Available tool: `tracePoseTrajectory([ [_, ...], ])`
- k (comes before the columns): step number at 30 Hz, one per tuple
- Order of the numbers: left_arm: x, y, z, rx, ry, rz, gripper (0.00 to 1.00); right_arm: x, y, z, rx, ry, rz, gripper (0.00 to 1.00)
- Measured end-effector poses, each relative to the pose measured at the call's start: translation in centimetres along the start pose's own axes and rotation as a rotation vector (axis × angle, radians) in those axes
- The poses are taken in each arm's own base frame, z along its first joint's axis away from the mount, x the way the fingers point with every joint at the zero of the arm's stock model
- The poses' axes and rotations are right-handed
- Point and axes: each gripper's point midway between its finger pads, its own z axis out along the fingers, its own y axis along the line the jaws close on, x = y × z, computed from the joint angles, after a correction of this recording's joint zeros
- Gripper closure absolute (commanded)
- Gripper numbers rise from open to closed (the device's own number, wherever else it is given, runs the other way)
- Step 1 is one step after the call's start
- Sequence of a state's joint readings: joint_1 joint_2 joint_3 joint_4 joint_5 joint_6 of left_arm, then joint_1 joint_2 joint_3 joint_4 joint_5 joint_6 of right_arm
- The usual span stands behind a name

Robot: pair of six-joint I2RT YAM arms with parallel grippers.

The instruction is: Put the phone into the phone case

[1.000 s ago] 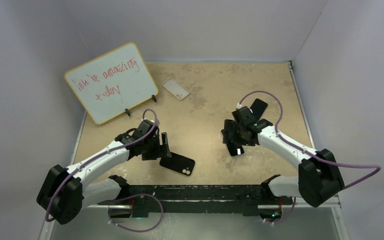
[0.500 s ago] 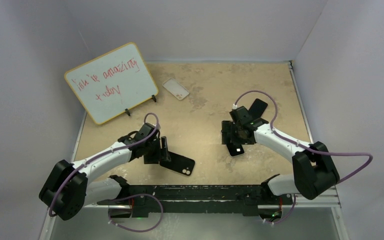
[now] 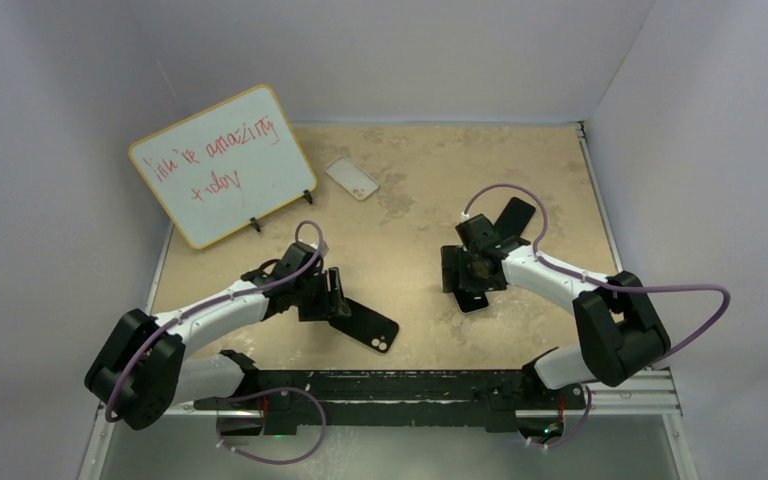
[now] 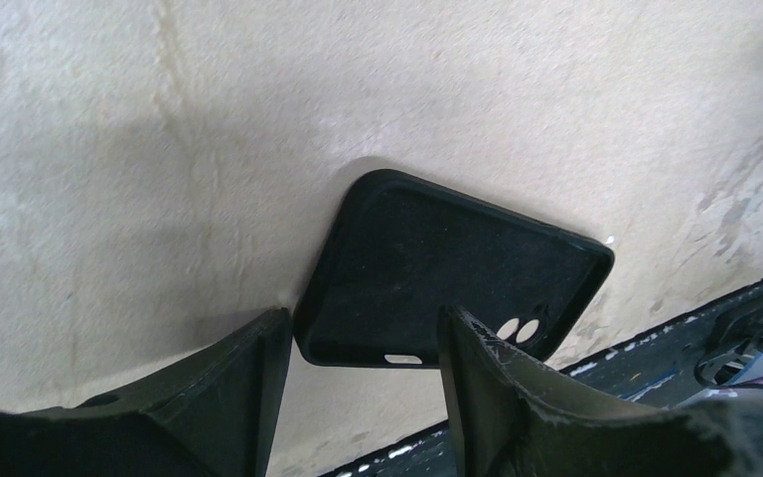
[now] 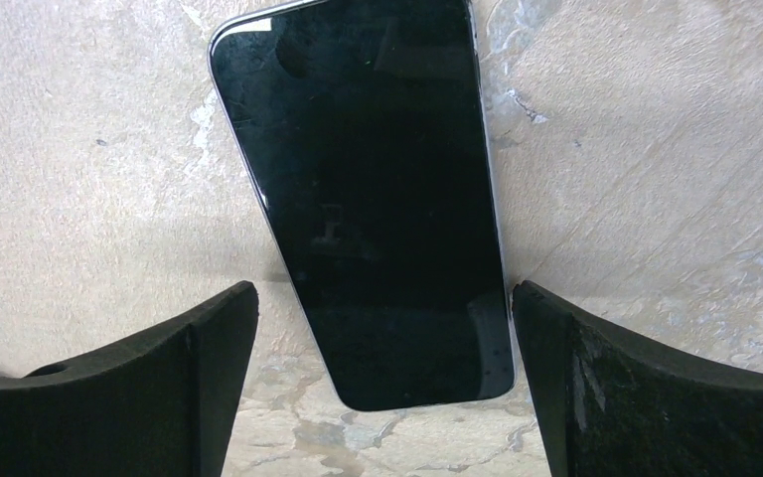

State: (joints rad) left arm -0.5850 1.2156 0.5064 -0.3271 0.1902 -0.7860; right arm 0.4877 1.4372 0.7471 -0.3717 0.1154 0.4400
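Item one: black matte rubbery phone case [image 4: 447, 263], rounded corners, raised rim, camera cut-outs, flat on the mottled beige table [image 4: 139, 119]. We note the left gripper [image 4: 363, 323] straddling its near end, jaws apart. Item two: glossy black rectangular phone [image 5: 368, 179], silver-edged, screen up, lying between the right gripper [image 5: 382, 298]'s wide-parted jaws, well apart from the case.

I count two phone cases: one black phone case [image 3: 370, 328] and one clear phone case [image 3: 351, 178]. There is also one phone [image 5: 378, 199], one whiteboard [image 3: 222, 165], and one dark flat thing [image 3: 516, 213] that I cannot name.
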Motion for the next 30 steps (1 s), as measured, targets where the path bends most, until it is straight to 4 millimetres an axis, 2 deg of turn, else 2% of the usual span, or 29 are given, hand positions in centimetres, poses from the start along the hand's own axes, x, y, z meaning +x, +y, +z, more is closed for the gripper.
tracePoseTrajectory([
  [10, -3.0, -3.8, 2.4, 0.118, -0.017, 0.016, 0.41, -0.3, 0.1, 0.1, -0.008, -0.012, -0.014, 0.18],
  [16, -4.4, -5.2, 1.8, 0.138, -0.039, 0.052, 0.37, -0.3, 0.2, 0.3, -0.008, -0.014, -0.013, 0.25],
  [22, -3.1, -4.0, 1.0, 0.088, 0.005, 0.058, 0.42, -0.4, 0.2, 0.4, -0.006, -0.013, -0.014, 0.27],
  [27, -1.3, -3.0, 1.1, 0.079, 0.052, 0.04, 0.43, -0.4, 0.4, 0.5, 0.001, -0.009, -0.023, 0.14],
  [30, -0.9, -2.8, 1.1, 0.073, 0.061, 0.034, 0.43, -0.7, 0.5, 0.7, 0.02, -0.011, -0.039, 0.12],
])
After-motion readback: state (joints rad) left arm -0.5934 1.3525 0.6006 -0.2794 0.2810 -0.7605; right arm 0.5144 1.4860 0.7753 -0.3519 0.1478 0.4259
